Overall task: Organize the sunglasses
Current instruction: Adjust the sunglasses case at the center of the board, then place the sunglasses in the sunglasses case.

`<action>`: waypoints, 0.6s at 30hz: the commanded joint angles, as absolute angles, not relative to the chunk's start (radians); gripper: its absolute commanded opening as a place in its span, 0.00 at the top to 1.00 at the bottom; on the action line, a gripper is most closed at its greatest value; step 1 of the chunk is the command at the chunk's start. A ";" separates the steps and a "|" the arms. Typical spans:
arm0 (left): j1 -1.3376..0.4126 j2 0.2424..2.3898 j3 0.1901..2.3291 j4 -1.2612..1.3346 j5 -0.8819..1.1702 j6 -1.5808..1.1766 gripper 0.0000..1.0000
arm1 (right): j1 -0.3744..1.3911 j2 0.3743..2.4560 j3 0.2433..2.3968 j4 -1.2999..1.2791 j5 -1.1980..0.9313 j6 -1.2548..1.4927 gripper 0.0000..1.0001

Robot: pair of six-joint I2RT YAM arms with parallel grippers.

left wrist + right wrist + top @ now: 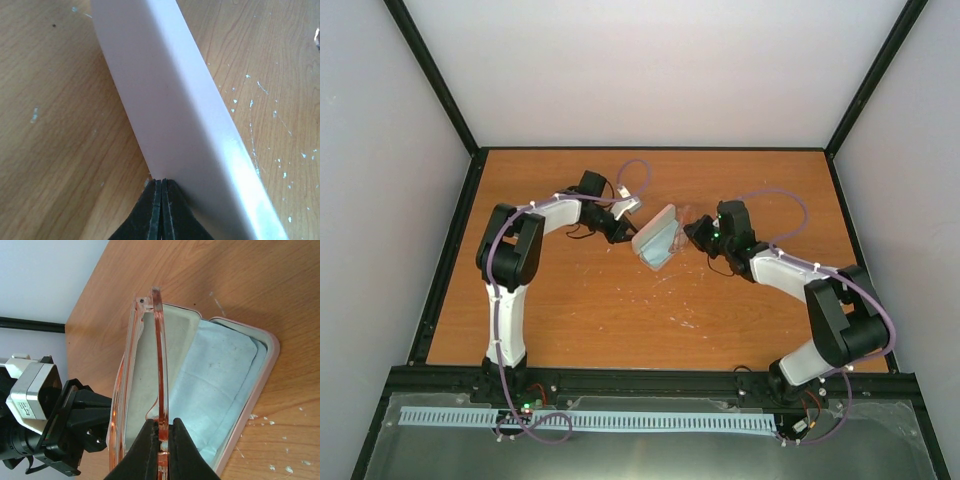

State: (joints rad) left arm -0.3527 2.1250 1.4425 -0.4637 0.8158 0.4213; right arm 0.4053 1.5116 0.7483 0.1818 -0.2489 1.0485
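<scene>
The pale pink case (655, 243) lies open mid-table with the light blue cloth (220, 375) inside it. My left gripper (620, 228) is at the case's left side. In the left wrist view it (161, 184) is shut on the edge of the case lid (175, 100), which stands tilted up. My right gripper (696, 232) is shut on the sunglasses. In the right wrist view its tips (162, 432) pinch the thin amber frame (159, 355), held edge-on over the open case, just above the cloth and beside the lid's inner face (145, 370).
The wooden table (620, 310) carries small white flecks. A black frame rail (450, 250) runs along its edges, with grey walls behind. The left gripper's black body (75, 415) shows close beside the case in the right wrist view.
</scene>
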 commanded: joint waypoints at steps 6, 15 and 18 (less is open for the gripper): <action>-0.379 2.085 1.430 -0.420 0.861 0.378 0.97 | 0.415 1.577 0.791 0.197 -0.268 1.007 0.97; -0.385 2.085 1.437 -0.413 0.882 0.357 0.96 | 0.429 1.665 0.816 0.221 -0.288 0.976 0.97; -0.395 2.083 1.429 -0.407 0.885 0.350 0.96 | 0.439 1.703 0.830 0.246 -0.294 0.988 0.97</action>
